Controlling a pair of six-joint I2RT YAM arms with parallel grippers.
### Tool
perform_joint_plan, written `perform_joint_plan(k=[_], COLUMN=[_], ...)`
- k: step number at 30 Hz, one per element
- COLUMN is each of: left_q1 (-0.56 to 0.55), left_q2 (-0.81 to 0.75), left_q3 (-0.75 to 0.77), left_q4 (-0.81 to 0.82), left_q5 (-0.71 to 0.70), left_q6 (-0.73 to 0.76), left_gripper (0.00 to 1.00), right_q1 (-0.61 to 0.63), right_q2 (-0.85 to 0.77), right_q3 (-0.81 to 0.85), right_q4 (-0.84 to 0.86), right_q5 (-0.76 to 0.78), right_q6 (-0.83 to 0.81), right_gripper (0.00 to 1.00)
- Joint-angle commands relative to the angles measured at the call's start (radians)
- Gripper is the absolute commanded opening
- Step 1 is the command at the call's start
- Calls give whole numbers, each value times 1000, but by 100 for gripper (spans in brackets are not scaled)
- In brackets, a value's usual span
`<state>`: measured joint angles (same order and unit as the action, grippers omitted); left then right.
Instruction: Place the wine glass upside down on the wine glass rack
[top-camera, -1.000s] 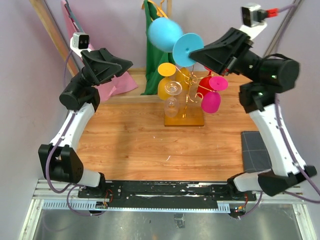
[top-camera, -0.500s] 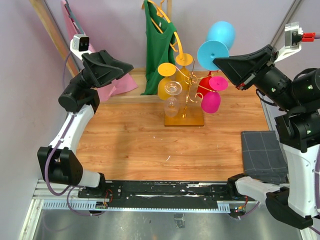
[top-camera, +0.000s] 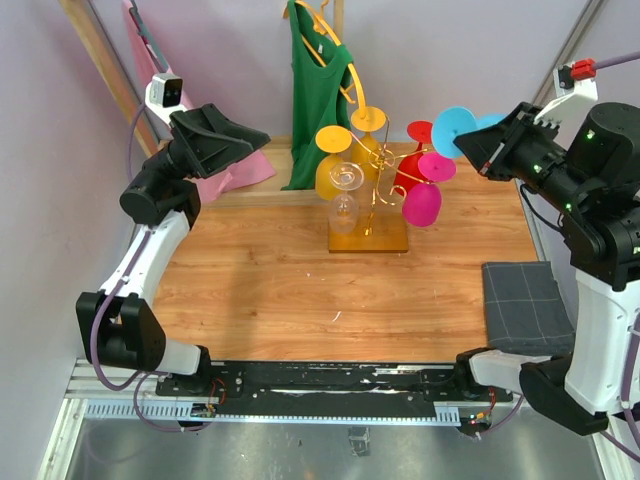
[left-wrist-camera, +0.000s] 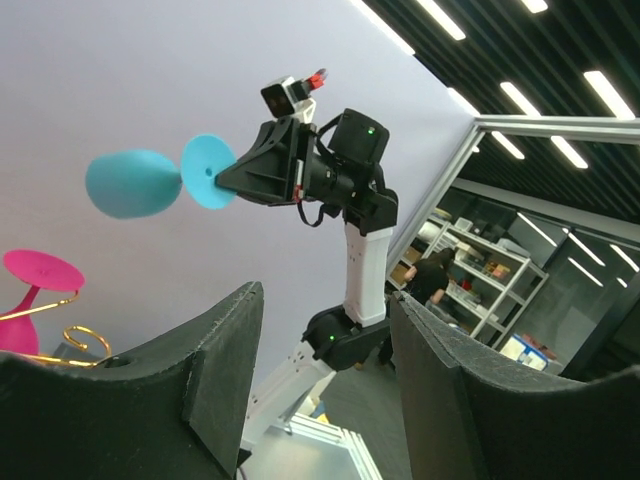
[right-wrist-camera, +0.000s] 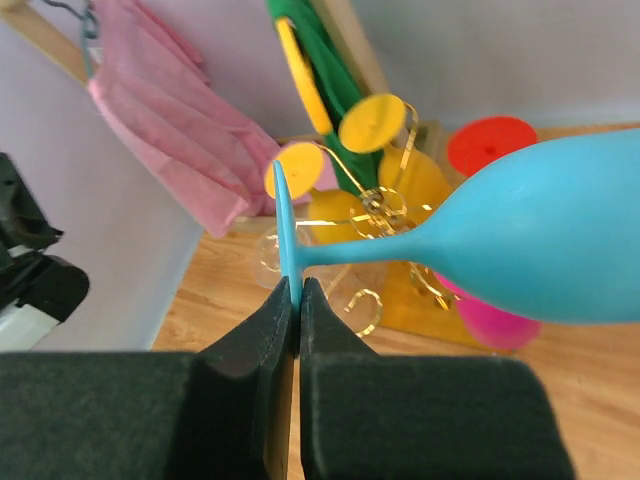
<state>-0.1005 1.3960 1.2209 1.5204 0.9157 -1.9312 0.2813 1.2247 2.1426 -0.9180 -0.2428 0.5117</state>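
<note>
The blue wine glass (top-camera: 456, 130) lies sideways in the air just right of the top of the wine glass rack (top-camera: 368, 238), a gold stand on the wooden table. My right gripper (top-camera: 478, 148) is shut on the rim of its foot. In the right wrist view the right gripper (right-wrist-camera: 297, 290) pinches the thin blue foot, and the wine glass bowl (right-wrist-camera: 540, 235) reaches to the right over the rack's gold wires (right-wrist-camera: 385, 205). My left gripper (top-camera: 262, 133) hovers open and empty, left of the rack. In the left wrist view the left gripper (left-wrist-camera: 325, 300) faces the wine glass (left-wrist-camera: 130, 183).
Yellow (top-camera: 335, 165), clear (top-camera: 345, 205), red (top-camera: 410, 165) and magenta (top-camera: 424, 200) glasses hang on the rack. Behind it, a green garment (top-camera: 315, 100) and a pink cloth (top-camera: 225, 165) hang from a wooden frame (top-camera: 100, 60). A grey cloth (top-camera: 525, 305) lies at the table's right edge.
My right arm has swung the blue glass from above the rack's left side over to its right and lower down. The left gripper has barely moved.
</note>
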Motion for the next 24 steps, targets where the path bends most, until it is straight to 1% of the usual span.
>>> perform_joint_plan(k=[1, 6, 12, 16, 19, 24], left_q1=[-1, -1, -1, -1, -1, -2], left_q2=[-28, -36, -51, -56, -61, -75], left_q3=[-4, -4, -33, -48, -54, -53], left_q4=[107, 107, 133, 172, 177, 151], left_q5=[21, 25, 12, -6, -11, -5], left_q6=[25, 27, 17, -7, -13, -3], left_gripper=[58, 58, 58, 58, 58, 58], right_q1=[-63, -84, -99, -103, -104, -118], right_q2=[2, -22, -81, -124, -158, -180], right_q3=[36, -11, -129, -250, -373, -466], right_q4=[-186, -248, -240, -172, -82, 19], right_q5=[20, -4, -103, -187, -266, -326], right_q6=[53, 89, 167, 245, 311, 384], right_gripper=[1, 1, 1, 1, 1, 1])
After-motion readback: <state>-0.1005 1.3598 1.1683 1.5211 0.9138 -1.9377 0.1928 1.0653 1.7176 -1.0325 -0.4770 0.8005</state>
